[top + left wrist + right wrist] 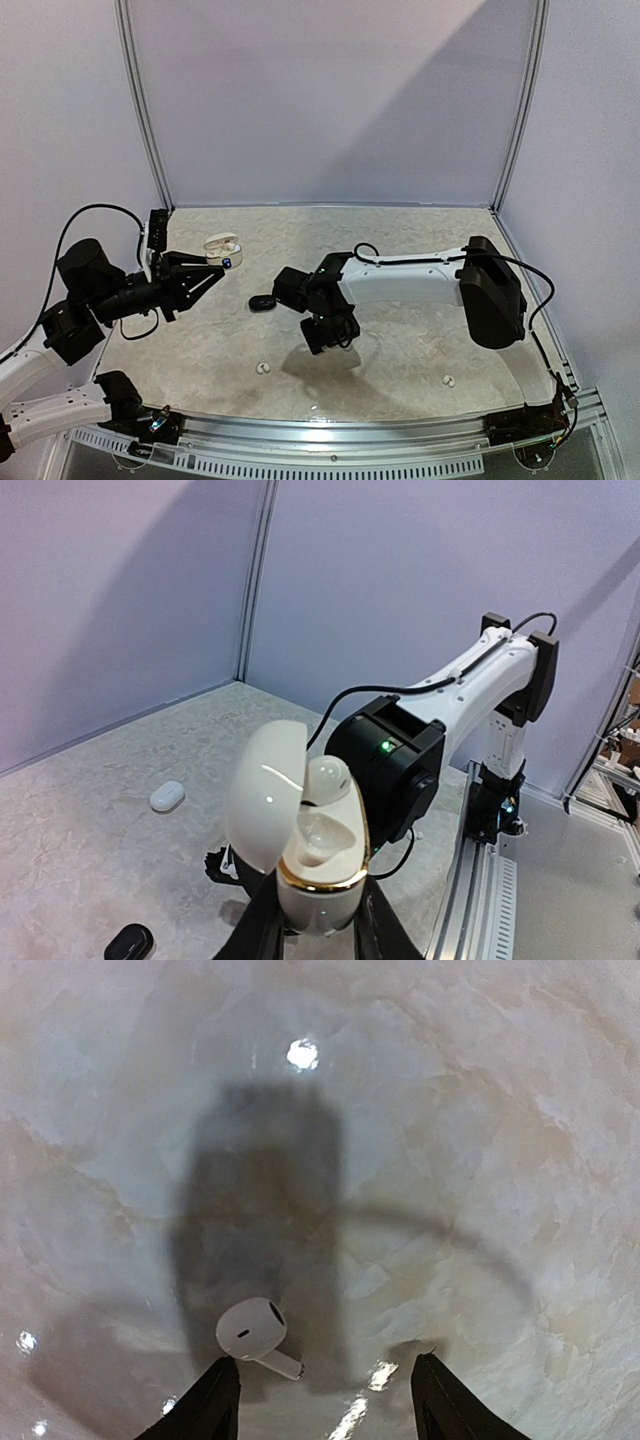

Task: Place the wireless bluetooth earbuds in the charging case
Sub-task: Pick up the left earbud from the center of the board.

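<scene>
Clamping the base of the white charging case point(320, 875), the left gripper point(318, 932) holds it upright with the lid swung open toward nine o'clock and a seated earbud point(328, 777) inside. The right gripper point(325, 1400) hangs open above the tabletop point(480, 1160). A loose earbud point(252, 1330), white, lies at ten o'clock from its gap, just beside one fingertip.

White earbud point(252, 1328); cream-white charging case point(320, 885), gold rim; marbled beige-grey table point(420, 335); black oval case point(262, 302).
</scene>
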You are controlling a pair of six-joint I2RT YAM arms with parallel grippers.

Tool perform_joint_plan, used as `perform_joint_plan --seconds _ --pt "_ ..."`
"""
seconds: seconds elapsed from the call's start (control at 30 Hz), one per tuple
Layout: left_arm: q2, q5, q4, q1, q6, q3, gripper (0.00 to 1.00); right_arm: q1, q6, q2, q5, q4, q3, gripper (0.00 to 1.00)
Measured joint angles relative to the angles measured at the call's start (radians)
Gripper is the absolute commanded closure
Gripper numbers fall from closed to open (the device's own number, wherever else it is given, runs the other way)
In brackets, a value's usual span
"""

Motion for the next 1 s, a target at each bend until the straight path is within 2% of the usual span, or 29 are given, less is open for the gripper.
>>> perform_joint_plan --seconds 0.27,0.6,1.0 --pt "0.0 0.003 0.0 0.0 0.002 0.0 1.0 -0.013 -0.056 0.023 -0.05 0.003 0.037 0.44" --pt "0.0 0.003 0.0 0.0 0.002 0.0 1.0 -0.022 -0.145 0.068 -0.108 0.023 0.106 0.6" --pt "0.0 0.006 0.0 0.0 0.003 0.0 1.0 -0.027 -0.164 0.073 -0.116 0.023 0.114 0.75"
